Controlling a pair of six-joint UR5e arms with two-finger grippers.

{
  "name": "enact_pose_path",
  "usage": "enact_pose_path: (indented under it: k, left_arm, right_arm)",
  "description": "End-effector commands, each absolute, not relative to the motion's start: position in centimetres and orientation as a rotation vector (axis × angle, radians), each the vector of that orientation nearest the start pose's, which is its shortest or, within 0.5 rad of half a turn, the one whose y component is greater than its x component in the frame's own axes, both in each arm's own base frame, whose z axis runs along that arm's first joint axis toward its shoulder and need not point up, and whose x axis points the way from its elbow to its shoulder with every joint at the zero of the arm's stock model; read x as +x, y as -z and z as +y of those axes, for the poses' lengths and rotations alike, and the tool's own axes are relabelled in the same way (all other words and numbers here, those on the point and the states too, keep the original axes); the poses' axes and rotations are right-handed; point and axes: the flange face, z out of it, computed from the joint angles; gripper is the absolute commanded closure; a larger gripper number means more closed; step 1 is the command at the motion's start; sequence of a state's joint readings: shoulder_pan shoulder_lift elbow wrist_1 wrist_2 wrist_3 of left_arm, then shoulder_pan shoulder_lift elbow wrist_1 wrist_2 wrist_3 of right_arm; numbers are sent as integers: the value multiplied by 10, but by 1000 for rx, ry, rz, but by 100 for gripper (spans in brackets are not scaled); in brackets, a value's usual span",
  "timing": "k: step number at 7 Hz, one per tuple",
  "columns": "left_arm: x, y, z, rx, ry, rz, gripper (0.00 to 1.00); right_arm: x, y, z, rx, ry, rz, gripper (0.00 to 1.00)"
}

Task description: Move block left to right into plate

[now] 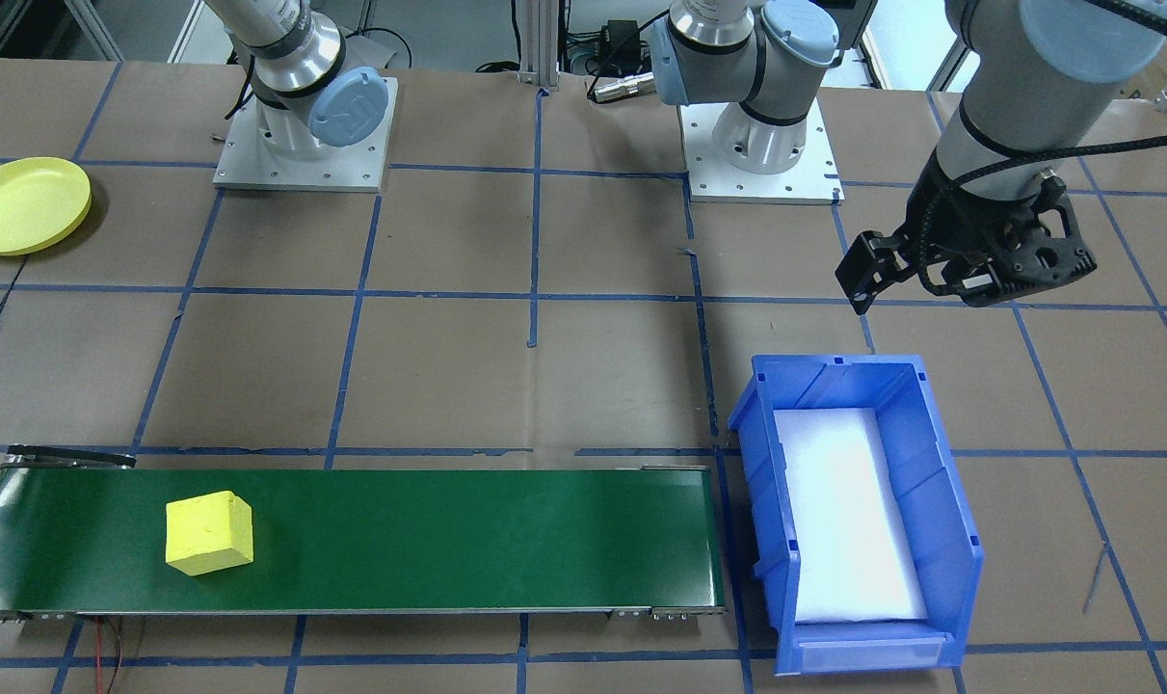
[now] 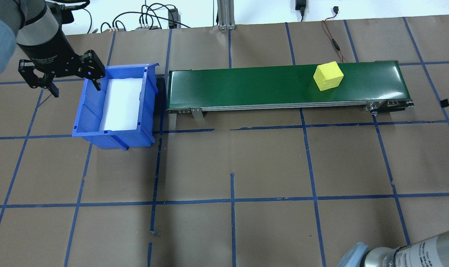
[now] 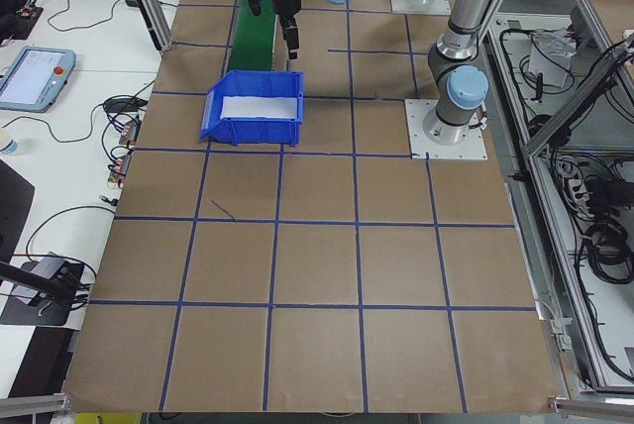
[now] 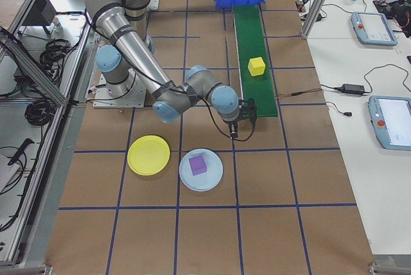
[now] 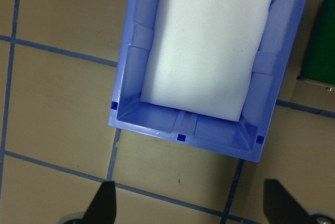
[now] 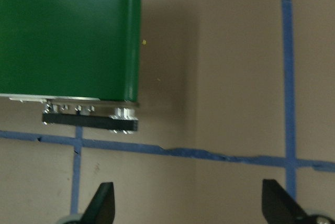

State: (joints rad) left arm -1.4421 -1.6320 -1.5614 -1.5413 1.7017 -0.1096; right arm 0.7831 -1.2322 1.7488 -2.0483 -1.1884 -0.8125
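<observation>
Overhead exterior: block (image 2: 328,76) rides belt (image 2: 246,86) (edges clear).

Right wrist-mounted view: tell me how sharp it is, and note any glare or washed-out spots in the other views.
Right wrist-mounted view: soft, the conveyor belt edge and tape lines smeared. Left wrist-mounted view: crisper, but the white liner in the blue bin is nearly featureless. Exterior front-facing view: the same liner blows out to pure white. Overhead exterior view: a pale sheen runs along the belt beside the yellow block.

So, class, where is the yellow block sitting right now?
The yellow block sits on the green conveyor belt, toward its right end in the overhead view, far from the blue bin at the belt's other end.
</observation>
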Motion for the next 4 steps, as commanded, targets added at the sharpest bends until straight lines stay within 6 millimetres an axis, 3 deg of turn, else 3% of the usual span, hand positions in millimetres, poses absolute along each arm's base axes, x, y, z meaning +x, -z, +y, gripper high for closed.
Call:
enact_pose_path:
  k: [1,3,4]
  left_arm:
    - [-55,-468,-525,-355,-27,2987,0]
    - [-59,-467,-522,-348,-30,2988,0]
    - [-64,-468,-521,-341,-27,2990,0]
  right_arm:
    - [-202,-276,-570,86,305,2769,0]
    - [-132,-296,-604,-59,360,2759,0]
    - [-120,-303,-617,-100,404,2733,0]
